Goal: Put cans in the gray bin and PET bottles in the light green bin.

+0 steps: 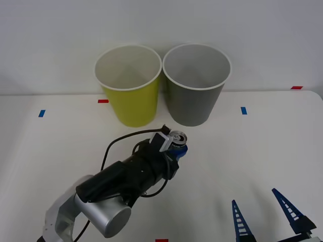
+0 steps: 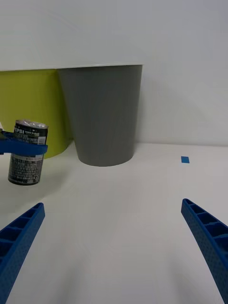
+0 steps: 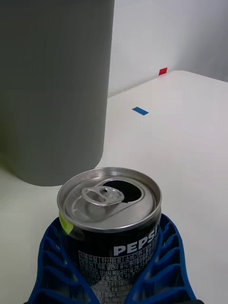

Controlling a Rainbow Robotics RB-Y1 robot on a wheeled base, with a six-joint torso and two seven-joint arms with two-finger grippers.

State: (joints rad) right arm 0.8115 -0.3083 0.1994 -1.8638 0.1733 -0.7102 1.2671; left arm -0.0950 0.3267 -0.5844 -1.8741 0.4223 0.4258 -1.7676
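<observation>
The left arm reaches forward over the middle of the white worktop (image 1: 262,151), its dark forearm slanting up from the near-left toward the two bins. Its left tool (image 1: 174,147) has its blue ribbed fingers (image 3: 164,256) wrapped around both sides of the can (image 1: 177,141), gripping it just below the silver top. The can stands upright in that grasp, its tab opening exposed. In the right wrist view the can's base looks slightly above the worktop surface, though contact cannot be told for sure.

The can sits just in front of the gray bin (image 1: 196,88), nearer than it and not touching. The gray bin and the light green bin (image 1: 130,88) stand side by side at the far edge of the worktop, rims nearly touching, green on the left.

The right tool (image 1: 267,217) hovers at the near-right edge, its two blue fingers spread wide and holding nothing.
</observation>
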